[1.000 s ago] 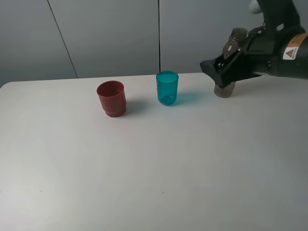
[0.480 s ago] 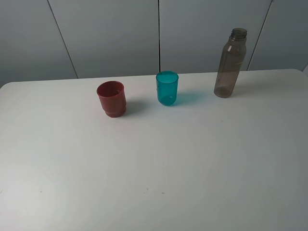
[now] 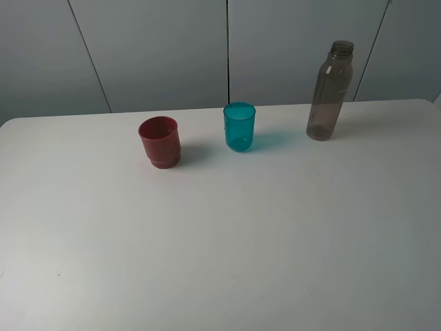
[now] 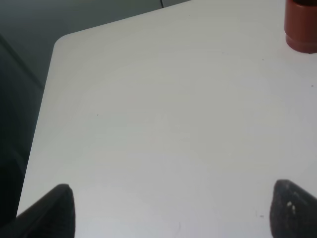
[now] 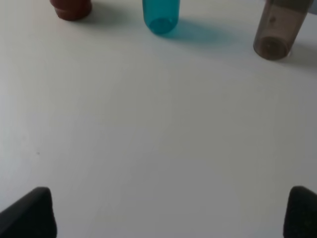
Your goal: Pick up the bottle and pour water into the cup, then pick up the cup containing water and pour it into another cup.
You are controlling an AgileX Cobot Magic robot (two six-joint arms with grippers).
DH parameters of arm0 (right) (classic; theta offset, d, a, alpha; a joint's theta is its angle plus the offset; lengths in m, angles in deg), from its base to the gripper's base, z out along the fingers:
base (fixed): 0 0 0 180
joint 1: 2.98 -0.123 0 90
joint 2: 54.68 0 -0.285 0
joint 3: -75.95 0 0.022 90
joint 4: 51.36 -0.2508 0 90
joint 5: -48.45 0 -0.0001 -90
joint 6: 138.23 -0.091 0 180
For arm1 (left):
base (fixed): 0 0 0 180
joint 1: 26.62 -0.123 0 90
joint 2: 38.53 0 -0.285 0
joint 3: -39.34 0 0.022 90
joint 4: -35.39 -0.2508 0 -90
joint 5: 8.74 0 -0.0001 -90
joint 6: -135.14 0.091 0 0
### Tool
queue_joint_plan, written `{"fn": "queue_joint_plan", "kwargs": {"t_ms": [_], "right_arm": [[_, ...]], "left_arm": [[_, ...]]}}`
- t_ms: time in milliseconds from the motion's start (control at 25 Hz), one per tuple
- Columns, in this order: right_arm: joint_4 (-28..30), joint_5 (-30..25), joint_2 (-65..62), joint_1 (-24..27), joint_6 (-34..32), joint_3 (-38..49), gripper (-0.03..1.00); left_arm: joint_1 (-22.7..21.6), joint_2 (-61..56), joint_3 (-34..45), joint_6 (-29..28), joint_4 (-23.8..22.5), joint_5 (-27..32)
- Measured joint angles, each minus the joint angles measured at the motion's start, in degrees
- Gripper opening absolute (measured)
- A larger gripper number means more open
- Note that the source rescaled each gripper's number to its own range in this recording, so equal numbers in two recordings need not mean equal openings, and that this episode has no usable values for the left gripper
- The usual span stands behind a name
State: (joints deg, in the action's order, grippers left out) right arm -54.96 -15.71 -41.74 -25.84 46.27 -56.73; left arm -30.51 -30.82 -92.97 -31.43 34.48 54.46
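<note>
The smoky grey-brown bottle (image 3: 330,91) stands upright and uncapped at the back right of the white table (image 3: 220,248). The teal cup (image 3: 239,126) stands in the middle back, the red cup (image 3: 160,141) to its left. No arm shows in the exterior high view. In the right wrist view my right gripper (image 5: 166,218) is open and empty, well back from the bottle (image 5: 277,34), the teal cup (image 5: 160,15) and the red cup (image 5: 72,7). My left gripper (image 4: 173,218) is open and empty over bare table, with the red cup (image 4: 301,29) far ahead.
A grey panelled wall (image 3: 158,48) runs behind the table. The table's left edge and rounded corner (image 4: 57,42) show in the left wrist view, with dark floor beyond.
One second ago my right arm was at the bottle; it has pulled out of the exterior high view. The bottle and both cups have not moved.
</note>
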Motion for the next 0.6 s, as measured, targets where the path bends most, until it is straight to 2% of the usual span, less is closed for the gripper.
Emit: {"fn": "queue_joint_plan", "kwargs": {"t_ms": [120, 440, 600], "right_arm": [[0.2, 0.9, -3.3, 0.0, 0.0, 0.5, 1.0], [4.6, 1.3, -5.2, 0.0, -5.6, 0.5, 1.0], [4.7, 1.3, -5.2, 3.5, -5.7, 0.5, 1.0]], "left_arm": [[0.0, 0.0, 0.0, 0.0, 0.0, 0.0], [0.0, 0.0, 0.0, 0.0, 0.0, 0.0], [0.0, 0.0, 0.0, 0.0, 0.0, 0.0]]}}
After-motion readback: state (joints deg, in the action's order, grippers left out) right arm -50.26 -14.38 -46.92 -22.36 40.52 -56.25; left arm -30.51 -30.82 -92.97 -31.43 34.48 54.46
